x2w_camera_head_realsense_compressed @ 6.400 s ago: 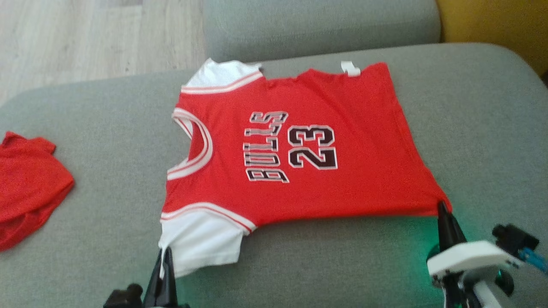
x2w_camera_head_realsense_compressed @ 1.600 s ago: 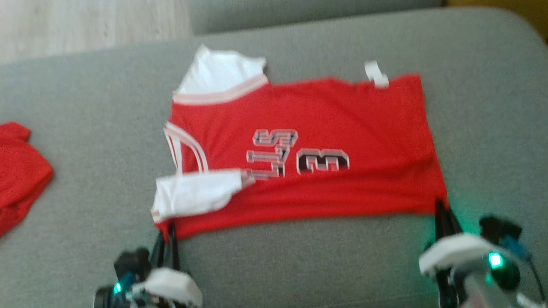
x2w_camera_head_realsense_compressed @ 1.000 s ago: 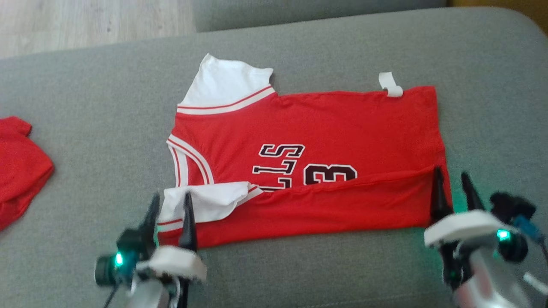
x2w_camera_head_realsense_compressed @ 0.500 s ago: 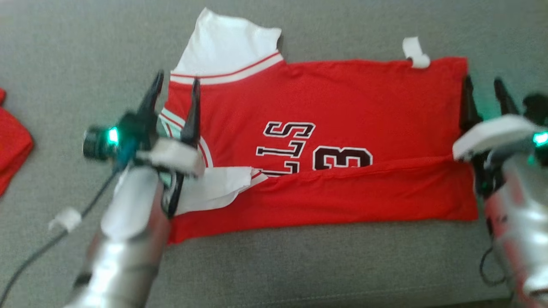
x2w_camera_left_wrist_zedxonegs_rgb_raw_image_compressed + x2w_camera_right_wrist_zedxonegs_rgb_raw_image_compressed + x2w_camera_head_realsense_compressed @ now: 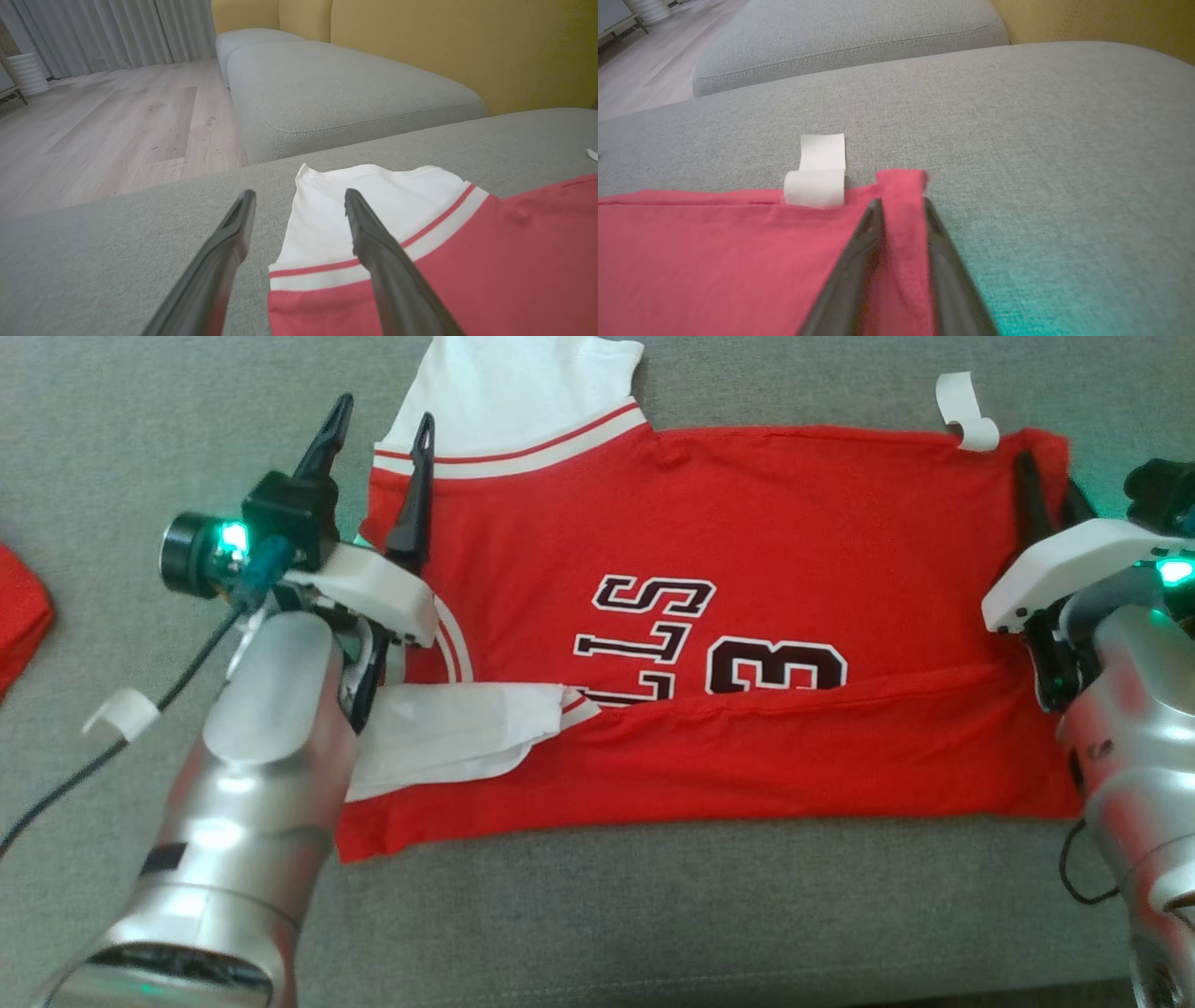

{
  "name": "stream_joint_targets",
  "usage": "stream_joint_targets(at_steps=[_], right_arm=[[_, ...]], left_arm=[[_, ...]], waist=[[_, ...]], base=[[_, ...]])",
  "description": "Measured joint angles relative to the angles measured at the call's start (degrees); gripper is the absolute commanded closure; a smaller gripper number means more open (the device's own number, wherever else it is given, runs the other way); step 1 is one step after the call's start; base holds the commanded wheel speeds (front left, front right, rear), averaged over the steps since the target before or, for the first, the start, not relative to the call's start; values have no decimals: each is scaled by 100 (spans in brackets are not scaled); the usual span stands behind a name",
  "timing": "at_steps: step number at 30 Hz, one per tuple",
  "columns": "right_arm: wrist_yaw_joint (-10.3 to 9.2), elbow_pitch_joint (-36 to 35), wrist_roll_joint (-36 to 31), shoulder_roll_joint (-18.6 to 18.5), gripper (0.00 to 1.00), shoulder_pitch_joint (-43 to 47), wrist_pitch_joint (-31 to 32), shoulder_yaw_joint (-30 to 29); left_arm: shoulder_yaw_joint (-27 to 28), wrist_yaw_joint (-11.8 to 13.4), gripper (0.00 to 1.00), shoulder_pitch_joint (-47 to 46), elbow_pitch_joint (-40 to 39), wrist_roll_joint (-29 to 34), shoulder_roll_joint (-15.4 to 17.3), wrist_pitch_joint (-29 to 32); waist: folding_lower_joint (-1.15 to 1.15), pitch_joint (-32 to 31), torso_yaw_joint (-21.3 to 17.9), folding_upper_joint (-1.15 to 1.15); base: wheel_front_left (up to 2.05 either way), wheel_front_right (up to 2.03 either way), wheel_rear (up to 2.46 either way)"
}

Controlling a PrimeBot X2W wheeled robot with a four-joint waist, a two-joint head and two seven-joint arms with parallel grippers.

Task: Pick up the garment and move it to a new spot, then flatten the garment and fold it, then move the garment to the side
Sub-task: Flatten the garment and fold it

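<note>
**Jaws split: left gaping, right pinching the hem**

Jaws on your left gripper (image 5: 386,411) are standing wide apart with nothing between them. One finger is hovering over the grey cushion (image 5: 653,915) and the other over the far white sleeve (image 5: 523,383) of the red jersey (image 5: 794,560). Neither tip is touching cloth. Your right gripper (image 5: 1046,476) is pinching its jaws on a raised ridge of red fabric at the jersey's far hem corner, just beside the curled white tag (image 5: 966,415).

Your jersey is lying sideways across the cushion, collar toward your left arm and hem toward your right. Its near long edge is lying folded up over the front, covering the lower part of the lettering and number. The near white sleeve (image 5: 457,733) is lying turned onto the front beside your left forearm. Another red cloth (image 5: 19,616) is sitting well apart at the cushion's left. In your left wrist view, a second grey cushion (image 5: 350,93), a yellow backrest (image 5: 444,46) and a wooden floor (image 5: 117,126) are showing beyond.
</note>
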Motion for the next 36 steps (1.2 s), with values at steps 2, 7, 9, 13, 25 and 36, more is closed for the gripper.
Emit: stream_joint_targets(at_steps=[2, 7, 9, 13, 25, 36], right_arm=[[0, -7, 40, -1, 100, -26, -80, 81], [0, -100, 133, 20, 100, -285, -143, 278], [0, -179, 194, 66, 100, -372, -182, 367], [0, -371, 336, 205, 100, -467, -183, 570], [0, -969, 809, 371, 100, -703, -197, 1101], [0, -1104, 1090, 350, 100, -702, -197, 1323]], left_arm=[[-2, -49, 0, -110, 102, -3, 33, 0], [-265, -171, 0, -708, 623, -177, 185, 186], [-536, -199, 0, -1025, 742, -334, 247, 352], [-1157, -214, 0, -1528, 781, -917, 431, 676], [-1958, -214, 0, -2252, 1298, -1744, 1192, 1280], [-2327, -214, 100, -2624, 1579, -1974, 1195, 1437]], waist=[[0, 21, -34, 0], [0, 132, -187, 0], [0, 198, -278, 0], [0, 368, -492, 0], [0, 935, -1091, 0], [1, 1056, -1172, 0]], base=[[0, 0, 0], [0, 0, 0], [0, 0, 0], [0, 0, 0], [0, 0, 0], [0, 0, 0]])
